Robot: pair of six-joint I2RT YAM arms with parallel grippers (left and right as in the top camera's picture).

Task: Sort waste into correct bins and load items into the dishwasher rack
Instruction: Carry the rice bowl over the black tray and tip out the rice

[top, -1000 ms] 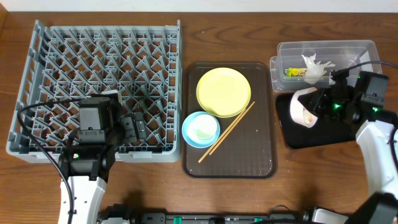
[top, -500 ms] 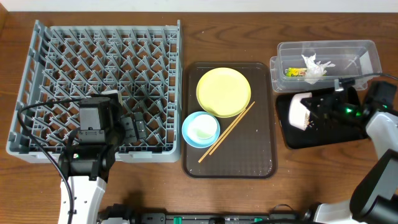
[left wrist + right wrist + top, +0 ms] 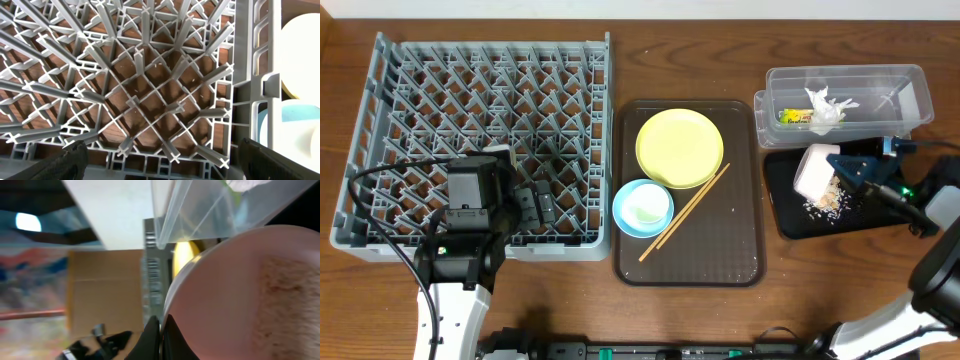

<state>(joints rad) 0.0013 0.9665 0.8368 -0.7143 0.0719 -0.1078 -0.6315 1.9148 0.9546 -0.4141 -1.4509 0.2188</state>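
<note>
The right gripper pinches the white bowl (tipped sideways) over the black tray; the rack sits far left

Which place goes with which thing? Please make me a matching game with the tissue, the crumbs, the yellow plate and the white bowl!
Things:
1. crumpled tissue
2. food crumbs
3. yellow plate
4. white bowl

Places:
A. on the brown serving tray
B. inside the clear tub
C. tipped on its side in the right gripper
D. scattered on the black tray

Pairs: 1-B, 2-D, 3-A, 4-C
</note>
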